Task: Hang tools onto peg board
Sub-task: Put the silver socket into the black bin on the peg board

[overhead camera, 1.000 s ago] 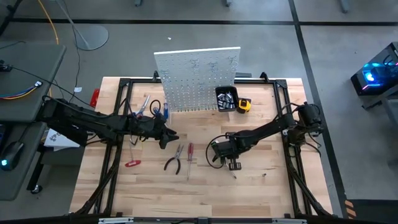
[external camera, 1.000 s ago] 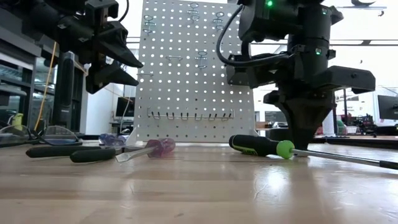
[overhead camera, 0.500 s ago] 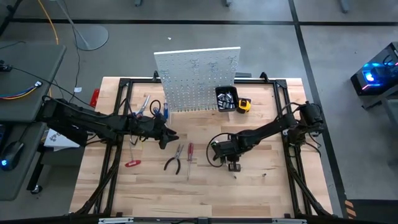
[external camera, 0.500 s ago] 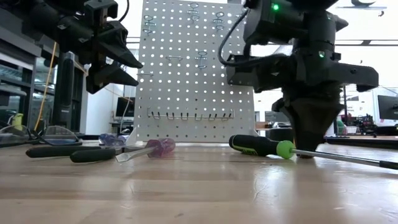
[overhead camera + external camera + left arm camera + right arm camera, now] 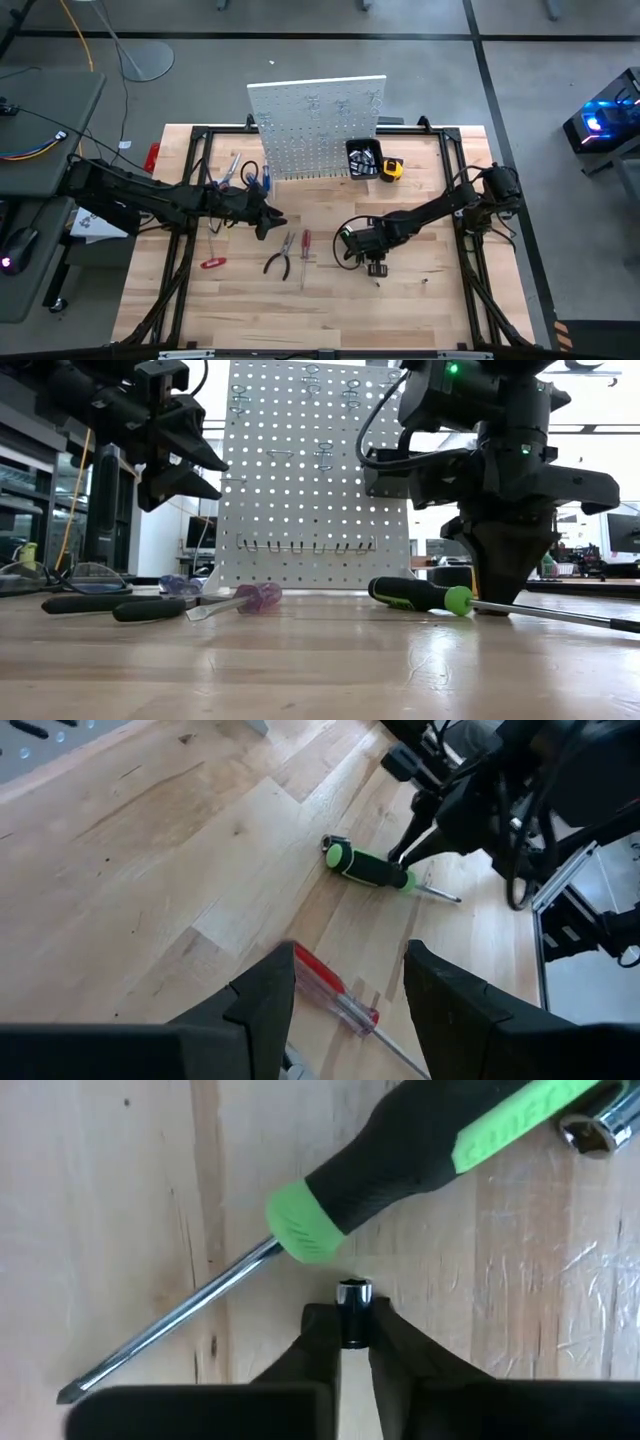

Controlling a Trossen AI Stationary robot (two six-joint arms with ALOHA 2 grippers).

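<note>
- Table of pale wood planks, ringed by a black metal frame.
- Peg board, white, upright at the far edge, row of hooks along its lower part, small black bin fixed to its right side, yellow tape measure just beside the bin.
- Left gripper raised above the table near the middle, fingers spread apart, empty.
- Right gripper lowered to the wood, nearly shut at a small shiny metal bit, just beside the green-black screwdriver.
- Pliers and red screwdriver flat between both arms.
- Red T-handled hex key nearer the left edge.
- Scissors and blue screwdriver by the board's foot.
</note>
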